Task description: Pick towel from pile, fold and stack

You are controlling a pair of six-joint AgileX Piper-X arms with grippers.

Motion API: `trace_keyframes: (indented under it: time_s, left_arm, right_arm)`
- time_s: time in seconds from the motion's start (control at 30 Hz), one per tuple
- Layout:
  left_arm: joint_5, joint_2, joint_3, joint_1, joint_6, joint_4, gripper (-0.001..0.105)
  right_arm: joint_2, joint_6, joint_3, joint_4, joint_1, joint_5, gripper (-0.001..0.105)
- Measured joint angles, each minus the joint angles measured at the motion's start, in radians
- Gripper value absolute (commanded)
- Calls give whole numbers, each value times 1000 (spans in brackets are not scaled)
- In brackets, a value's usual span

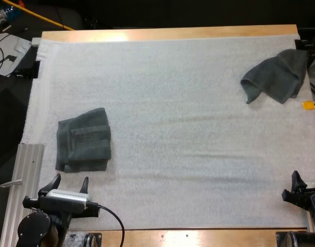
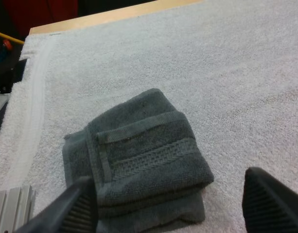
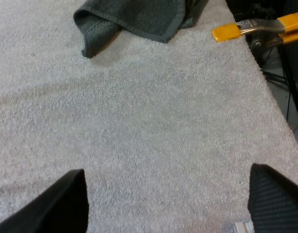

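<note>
A folded stack of dark grey-green towels (image 1: 83, 139) lies on the left part of the white mat (image 1: 172, 128). My left gripper (image 1: 70, 185) hovers just short of the stack's near edge, fingers wide apart and empty. In the left wrist view the folded stack (image 2: 139, 158) sits ahead, between the spread fingers (image 2: 78, 206). A crumpled towel (image 1: 276, 76) lies at the mat's far right corner. My right gripper (image 1: 301, 188) rests low at the right edge, open over bare mat. The crumpled towel (image 3: 139, 17) lies well beyond its fingertips (image 3: 272, 194).
A ribbed metal rail (image 1: 21, 190) runs along the mat's left near edge beside my left arm. A yellow-handled clamp (image 3: 255, 29) sticks in at the mat's right edge near the crumpled towel. Wooden table edge (image 1: 167, 33) borders the far side.
</note>
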Motion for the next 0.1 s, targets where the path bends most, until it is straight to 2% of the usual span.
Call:
trace_keyframes:
  time_s: [0.1]
  left_arm:
    - [0,0,0,0,0,0,60]
  right_arm:
    - [0,0,0,0,0,0,66]
